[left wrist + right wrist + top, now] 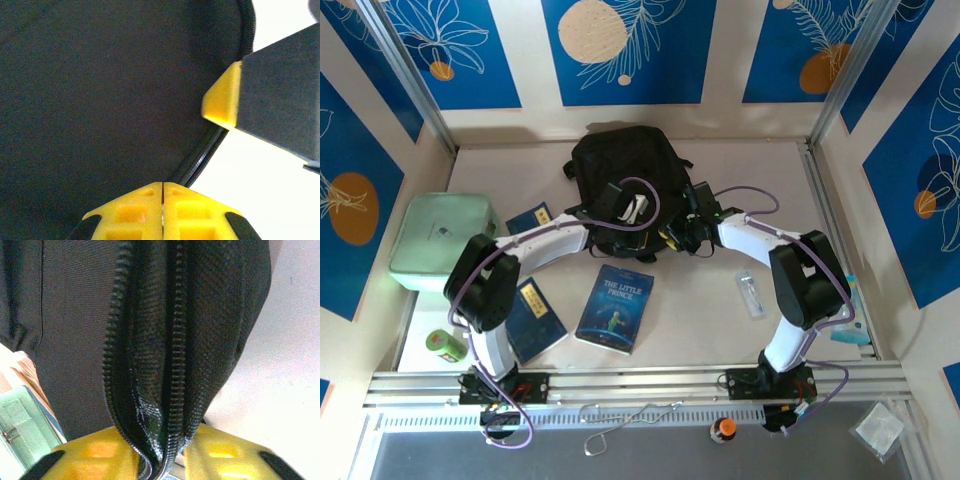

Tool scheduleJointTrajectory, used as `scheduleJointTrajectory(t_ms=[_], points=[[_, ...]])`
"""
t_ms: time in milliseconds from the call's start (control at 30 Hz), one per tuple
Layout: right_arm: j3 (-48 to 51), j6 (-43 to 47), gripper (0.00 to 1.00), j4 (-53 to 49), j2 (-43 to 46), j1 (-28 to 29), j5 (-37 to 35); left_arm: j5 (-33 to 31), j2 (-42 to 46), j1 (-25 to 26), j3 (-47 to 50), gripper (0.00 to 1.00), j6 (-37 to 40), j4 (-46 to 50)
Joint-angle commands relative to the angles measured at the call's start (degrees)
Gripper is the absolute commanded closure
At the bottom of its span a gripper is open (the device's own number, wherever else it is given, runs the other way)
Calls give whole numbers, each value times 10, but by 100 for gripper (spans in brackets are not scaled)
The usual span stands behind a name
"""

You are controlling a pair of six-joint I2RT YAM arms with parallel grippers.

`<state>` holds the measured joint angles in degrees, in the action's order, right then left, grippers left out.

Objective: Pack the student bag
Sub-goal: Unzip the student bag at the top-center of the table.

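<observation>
The student bag (620,165), a large black backpack, lies at the back middle of the table. Both arms reach to its near edge. My left gripper (630,212) is shut, and in its wrist view the yellow fingertips (163,187) meet right at the bag's zipped rim (205,155), with nothing visible between them. My right gripper (685,235) is closing on a fold of the bag's zip edge (165,365), which runs down between its yellow fingers (160,460). One right finger (222,100) shows beside the bag (100,100) in the left wrist view.
A mint-green zip case (445,240) sits at the left. In front of the bag lie "The Little Prince" book (616,308), a dark blue book (535,318) and a small blue booklet (530,218). A green roll (445,345) is at front left, a clear item (751,295) at right.
</observation>
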<state>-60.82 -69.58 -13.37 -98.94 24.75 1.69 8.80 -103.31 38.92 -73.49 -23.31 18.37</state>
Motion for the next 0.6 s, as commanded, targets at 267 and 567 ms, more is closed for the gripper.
scheduleJointTrajectory(t_ms=[267,567], points=[[-7,17,83,-27,11,-1,-45,-128,67,-18,49,100,28,75],[-2,15,84,-36,21,-1,-63,-144,74,-41,90,100,27,50]])
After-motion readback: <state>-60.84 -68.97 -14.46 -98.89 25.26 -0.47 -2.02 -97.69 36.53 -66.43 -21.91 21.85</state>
